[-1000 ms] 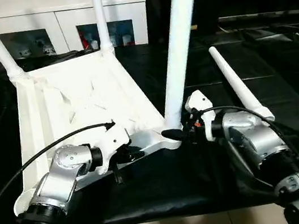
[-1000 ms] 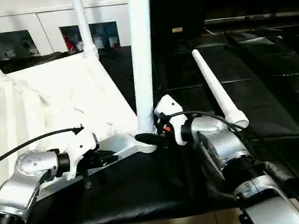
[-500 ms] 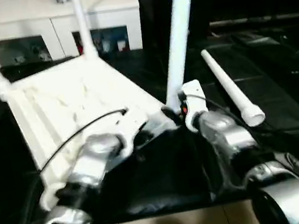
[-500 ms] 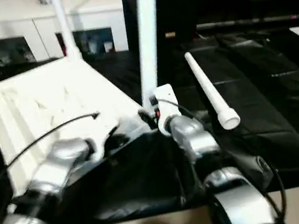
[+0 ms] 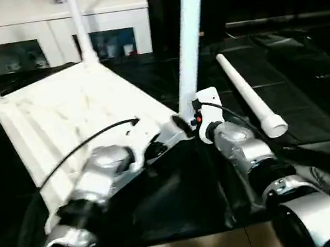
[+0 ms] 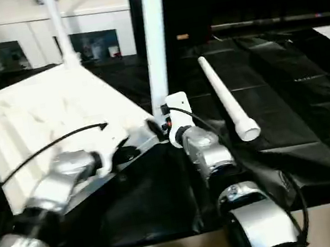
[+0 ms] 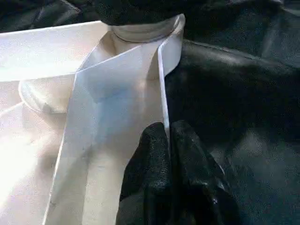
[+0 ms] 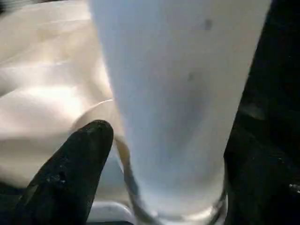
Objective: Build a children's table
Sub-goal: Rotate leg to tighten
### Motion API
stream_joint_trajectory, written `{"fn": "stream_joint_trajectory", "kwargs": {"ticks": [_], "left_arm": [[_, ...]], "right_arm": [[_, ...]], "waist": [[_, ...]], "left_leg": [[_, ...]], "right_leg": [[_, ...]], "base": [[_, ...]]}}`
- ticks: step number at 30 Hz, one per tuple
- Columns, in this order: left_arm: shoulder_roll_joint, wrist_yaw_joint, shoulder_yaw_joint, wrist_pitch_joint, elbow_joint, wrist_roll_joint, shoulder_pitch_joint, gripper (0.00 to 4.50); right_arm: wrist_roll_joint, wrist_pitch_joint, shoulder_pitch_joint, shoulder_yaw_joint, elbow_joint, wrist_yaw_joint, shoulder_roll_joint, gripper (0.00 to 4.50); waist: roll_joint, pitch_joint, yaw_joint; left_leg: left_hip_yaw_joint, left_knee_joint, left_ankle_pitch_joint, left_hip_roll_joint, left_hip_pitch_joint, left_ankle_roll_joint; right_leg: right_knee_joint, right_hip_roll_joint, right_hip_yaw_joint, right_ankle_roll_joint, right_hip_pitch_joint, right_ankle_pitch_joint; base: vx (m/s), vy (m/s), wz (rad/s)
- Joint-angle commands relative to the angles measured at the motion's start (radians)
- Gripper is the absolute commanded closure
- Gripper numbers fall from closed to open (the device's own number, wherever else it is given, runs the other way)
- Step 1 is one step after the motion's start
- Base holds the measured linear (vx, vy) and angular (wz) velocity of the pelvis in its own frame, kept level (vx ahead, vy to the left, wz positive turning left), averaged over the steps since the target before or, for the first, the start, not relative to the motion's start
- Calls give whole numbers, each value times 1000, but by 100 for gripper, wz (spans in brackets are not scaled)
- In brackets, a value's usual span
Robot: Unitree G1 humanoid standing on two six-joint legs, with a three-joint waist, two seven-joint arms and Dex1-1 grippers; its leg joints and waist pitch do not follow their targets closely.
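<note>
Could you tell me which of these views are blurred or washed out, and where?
Left eye view: the left forearm is motion-smeared and the tabletop glares white. Left wrist view: the tabletop rim is overexposed at the picture's left edge. Right wrist view: the standing leg is soft, too near to focus.

You cannot see the tops of the three standing legs: the near leg (image 5: 188,43) and the far right one run off the upper edge, the far left one off the left edge. The tabletop (image 5: 68,114) is hidden at its near edge behind the silver forearms, and the cabinet's (image 5: 29,32) contents are blurred.
</note>
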Motion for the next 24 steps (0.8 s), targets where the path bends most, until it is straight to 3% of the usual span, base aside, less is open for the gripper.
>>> {"fn": "stream_joint_trajectory", "kwargs": {"ticks": [1,2,5,6,9,11,13,17,24], "left_arm": [[41,-109,-6,-62,-76,-33,21,450],[51,-119,-5,-64,-84,-36,27,450],[90,-156,15,-67,-110,-59,51,450],[93,-159,19,-69,-112,-63,53,450],[100,-177,34,-76,-123,-85,62,450],[94,-179,47,-47,-128,-108,60,405],[90,-189,48,-16,-133,-123,55,392],[85,-186,29,-21,-135,-105,45,351],[88,-160,19,-33,-96,-65,33,351]], "right_arm": [[9,26,42,56,-119,166,-57,69],[10,30,54,65,-139,191,-73,69],[17,51,106,100,-222,316,-151,69],[18,53,111,103,-230,330,-160,69],[17,60,128,110,-258,364,-185,69],[18,75,136,107,-278,359,-192,67],[19,86,140,108,-290,357,-194,67],[26,107,144,111,-316,362,-193,67],[26,117,150,109,-333,361,-191,67]], "waist": [[1,-73,10],[4,-80,17],[6,-84,30],[4,-83,31],[3,-73,33],[4,-69,32],[4,-68,30],[5,-70,28],[5,-70,25]], "left_leg": [[-4,-64,-221,31,-2,45],[0,-56,-154,32,-1,62],[5,-44,-61,29,-11,99],[6,-43,-67,28,-13,101],[5,-51,-163,30,-11,68],[2,-57,-211,30,-7,34],[1,-59,-226,30,-6,20],[-1,-58,-217,32,-5,18],[-1,-56,-210,28,-8,20]], "right_leg": [[-58,-64,45,-183,55,-201],[-43,-60,45,-209,53,-93],[-26,-52,41,-253,54,64],[-26,-53,41,-254,54,60],[-47,-59,40,-224,53,-118],[-58,-61,43,-190,49,-234],[-62,-62,43,-178,47,-278],[-58,-59,44,-180,46,-237],[-58,-59,43,-176,50,-234]], "base": [[73,-18,5],[73,-18,5],[19,-5,1],[0,0,0],[0,0,0],[0,0,0],[0,0,0],[0,0,0],[0,0,0]]}}
